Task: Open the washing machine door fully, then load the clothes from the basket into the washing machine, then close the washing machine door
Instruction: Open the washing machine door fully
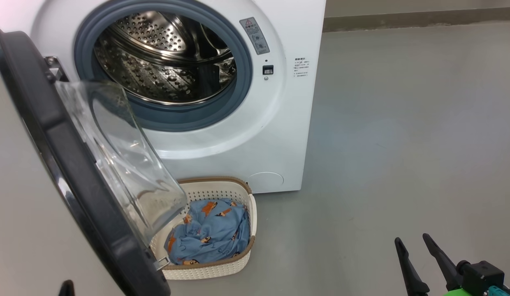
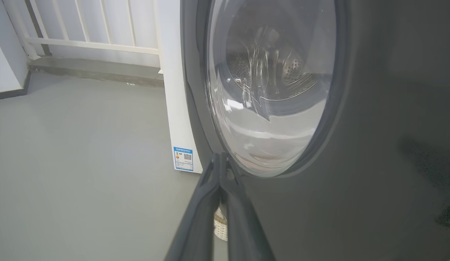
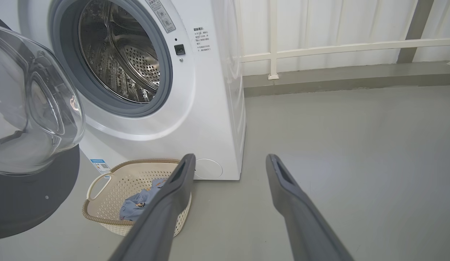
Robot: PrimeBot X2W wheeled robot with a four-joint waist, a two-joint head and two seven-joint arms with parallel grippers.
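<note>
The washing machine [image 1: 255, 135] stands with its steel drum [image 1: 164, 61] exposed. The washing machine door [image 1: 41, 123] is swung out to the left, its clear glass bowl [image 1: 123, 164] bulging over the basket [image 1: 205, 269]. The cream basket sits on the floor at the machine's foot and holds the light-blue clothes [image 1: 214, 230]. In the left wrist view my left gripper [image 2: 219, 156] is shut with nothing in it, its tips clear of the door's dark outer face [image 2: 373, 145]. My right gripper [image 1: 412, 237] hangs open at the lower right, apart from the basket [image 3: 101, 181] and clothes [image 3: 138, 206].
Bare grey floor [image 1: 403, 123] stretches to the right of the machine. A white railing [image 3: 337, 47] on a low grey kerb runs behind it. A blue label [image 2: 183, 158] marks the machine's white front.
</note>
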